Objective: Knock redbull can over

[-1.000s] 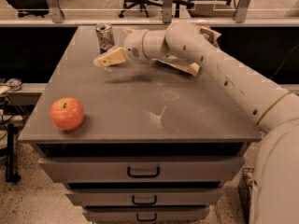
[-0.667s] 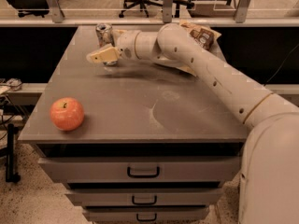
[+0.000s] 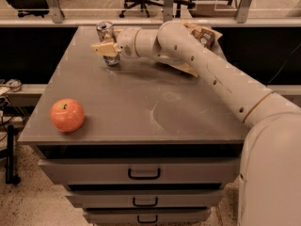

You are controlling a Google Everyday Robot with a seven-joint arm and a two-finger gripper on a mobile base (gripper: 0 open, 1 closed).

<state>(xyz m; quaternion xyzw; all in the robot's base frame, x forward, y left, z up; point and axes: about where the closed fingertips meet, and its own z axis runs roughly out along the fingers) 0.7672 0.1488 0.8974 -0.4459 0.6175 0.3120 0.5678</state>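
Currently the gripper (image 3: 102, 48) is hovering over the rear left part of the table (image 3: 141, 102), just short of the back edge, and it is crossing in front of the middle of the redbull can (image 3: 105, 31). The can is standing near the back left corner, its silver top showing above the gripper and its base showing below; it is looking upright or only barely leaning. The gripper is partly open around the can, but whether it is closing, or gripping the can yet, I cannot tell. The arm (image 3: 211, 74) is reaching in from the front right corner across the tabletop. A chip bag (image 3: 203, 36) is lying behind the arm near the back edge, right of centre. An apple (image 3: 67, 115) is sitting near the front left corner, well apart from the can.
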